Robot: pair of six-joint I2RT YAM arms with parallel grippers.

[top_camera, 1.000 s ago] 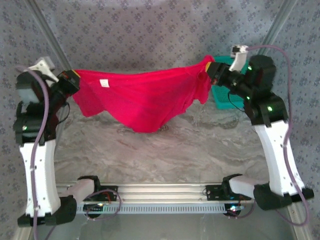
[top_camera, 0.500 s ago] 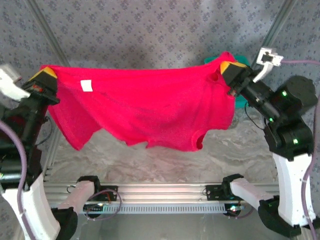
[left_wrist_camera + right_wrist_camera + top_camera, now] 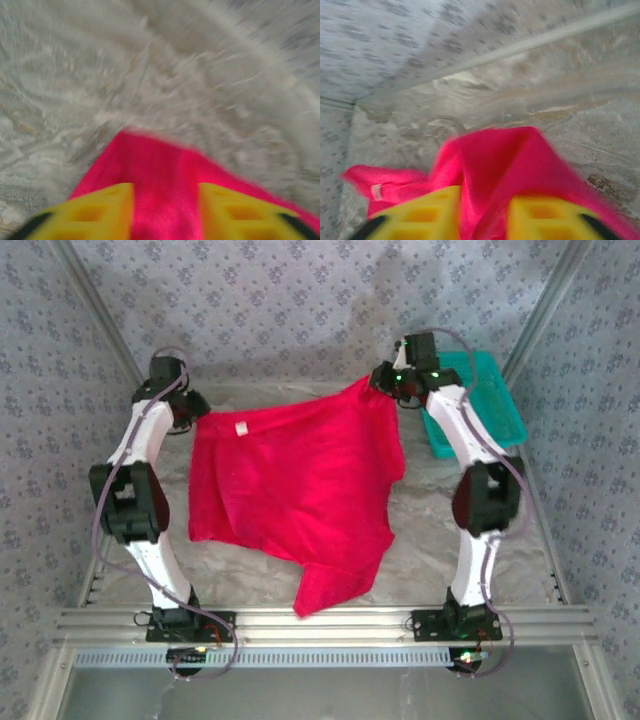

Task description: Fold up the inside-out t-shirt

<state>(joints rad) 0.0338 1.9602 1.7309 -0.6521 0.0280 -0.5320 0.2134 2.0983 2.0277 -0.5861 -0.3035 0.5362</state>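
Top ext cam: fixed high behind arm bases at near edge, tilted down & fwd, takes in whole table (image 3: 428,540) up to far wall (image 3: 300,300).

L wrist cam: right behind left gripper (image 3: 165,187), v. close, aimed down at table; blurred.

R wrist cam: right behind right gripper (image 3: 484,195), close, faces left along far wall.

Shared w/ top: t-shirt (image 3: 300,480) far corners; tag (image 3: 240,427) in R wrist too.

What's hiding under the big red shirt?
The plain red cloth t-shirt hangs spread over the grey marbled table, which shows beside it. Whatever is beneath is covered.
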